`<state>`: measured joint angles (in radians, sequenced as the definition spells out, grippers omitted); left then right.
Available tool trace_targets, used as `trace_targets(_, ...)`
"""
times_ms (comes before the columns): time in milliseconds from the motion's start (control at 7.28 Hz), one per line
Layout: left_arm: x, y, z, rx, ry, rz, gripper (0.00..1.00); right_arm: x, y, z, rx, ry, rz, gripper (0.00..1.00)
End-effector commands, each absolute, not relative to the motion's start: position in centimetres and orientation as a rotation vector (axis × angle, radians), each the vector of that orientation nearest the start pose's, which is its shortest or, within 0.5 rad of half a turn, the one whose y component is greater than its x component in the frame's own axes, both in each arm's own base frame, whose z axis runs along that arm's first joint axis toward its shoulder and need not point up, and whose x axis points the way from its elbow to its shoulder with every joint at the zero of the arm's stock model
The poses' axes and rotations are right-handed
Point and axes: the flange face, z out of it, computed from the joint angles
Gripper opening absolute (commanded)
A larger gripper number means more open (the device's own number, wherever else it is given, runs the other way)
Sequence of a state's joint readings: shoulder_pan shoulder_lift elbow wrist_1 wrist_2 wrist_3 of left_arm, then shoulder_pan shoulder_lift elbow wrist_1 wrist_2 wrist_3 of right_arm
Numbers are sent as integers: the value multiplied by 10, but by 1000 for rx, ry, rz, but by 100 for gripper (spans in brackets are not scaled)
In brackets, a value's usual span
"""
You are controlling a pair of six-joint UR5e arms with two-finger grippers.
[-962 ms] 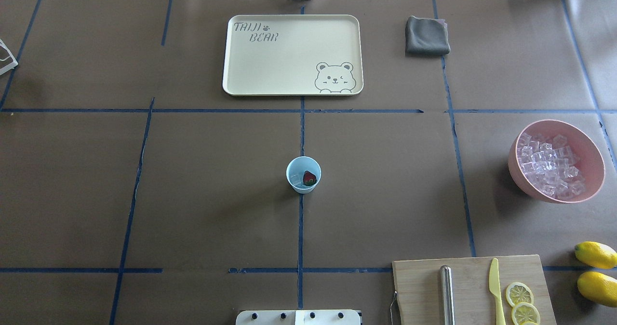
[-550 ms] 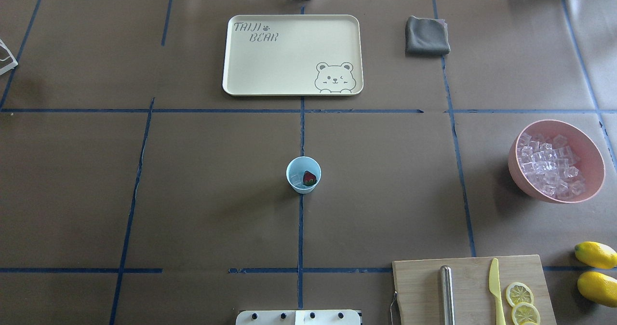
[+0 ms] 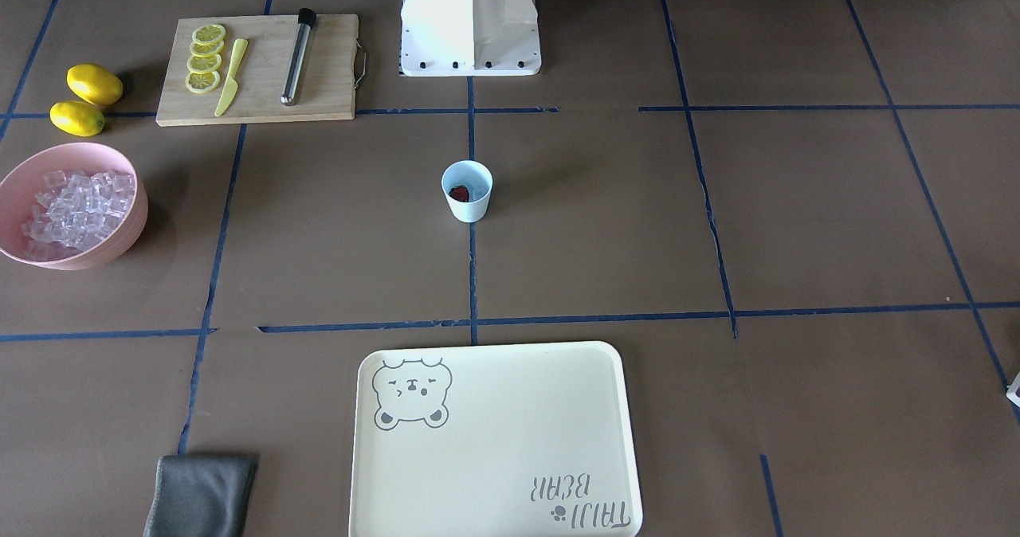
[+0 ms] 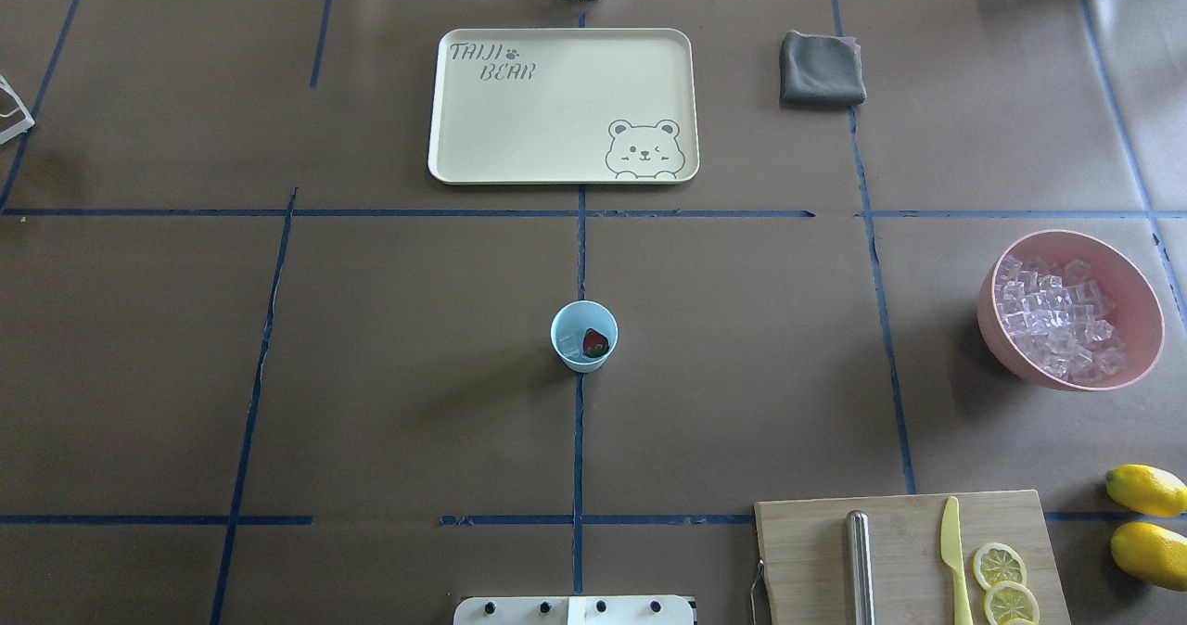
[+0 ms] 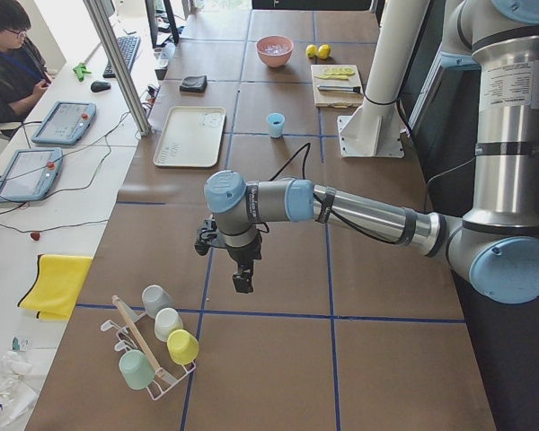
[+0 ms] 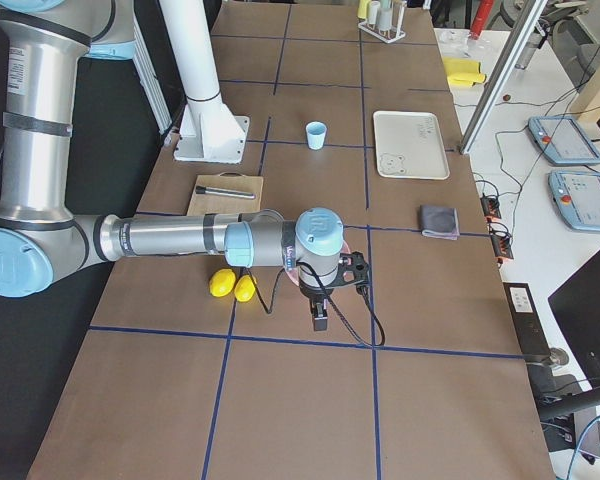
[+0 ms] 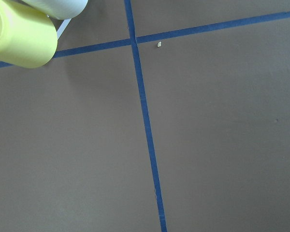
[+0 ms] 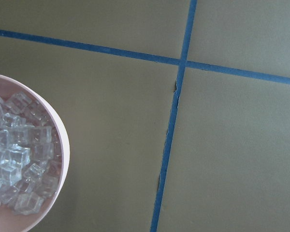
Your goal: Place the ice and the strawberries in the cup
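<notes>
Brown paper gridded with blue tape is covering the worktop, and the light blue cup is standing upright at its middle, on a tape line. The strawberry is lying inside the cup, with clear ice showing beside it at the bottom. More ice cubes are filling the pink bowl far off to the right.

Neither arm is reaching over the cup. The left claw is hanging above bare worktop near a rack of cups at the left end. The right claw is hanging just beside the pink bowl at the right end. Both are showing only in the side views, so I cannot tell whether their fingers are apart or together.

Both ingredients are sitting in the cup, so the task is looking close to finished or complete. If another cube is wanted, the right arm is the one placed for it. It should be pinching a single cube, carrying it over the cup's mouth and releasing it low. The cup is looking light enough to tip at a knock on its rim.
</notes>
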<state>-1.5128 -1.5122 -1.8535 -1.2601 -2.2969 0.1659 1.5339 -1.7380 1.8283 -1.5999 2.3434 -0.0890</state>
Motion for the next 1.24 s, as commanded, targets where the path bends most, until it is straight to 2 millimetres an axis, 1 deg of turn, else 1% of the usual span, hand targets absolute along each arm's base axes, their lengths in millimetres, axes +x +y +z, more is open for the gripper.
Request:
trace_targets(0,-42,-454,581,-30,724,187,100,48,-426,611,78,-772,-142,100)
trace_targets(137,-42,-455,594,-39,723,180,100,48,-426,611,78,-772,-142,100)
trace_targets(275,-42,-455,600,-50,726,175,100,48,-426,611,77,-772,-140,100)
trace_targets(412,-41,-461,593,-37,724,181,100,48,-426,612,76,-772,-140,100)
trace_targets(550,-41,-461,586,-25,724,186,100,48,-426,612,76,-772,-140,100)
trace_targets(687,-41,-458,594,-42,719,182,100,48,-426,611,77,-772,-139,100)
trace_targets(962,-41,-458,594,-40,717,188,100,48,-426,611,77,-772,-140,100)
trace_targets(1099,-41,-458,594,-41,717,188,100,48,-430,608,85,-772,-143,100)
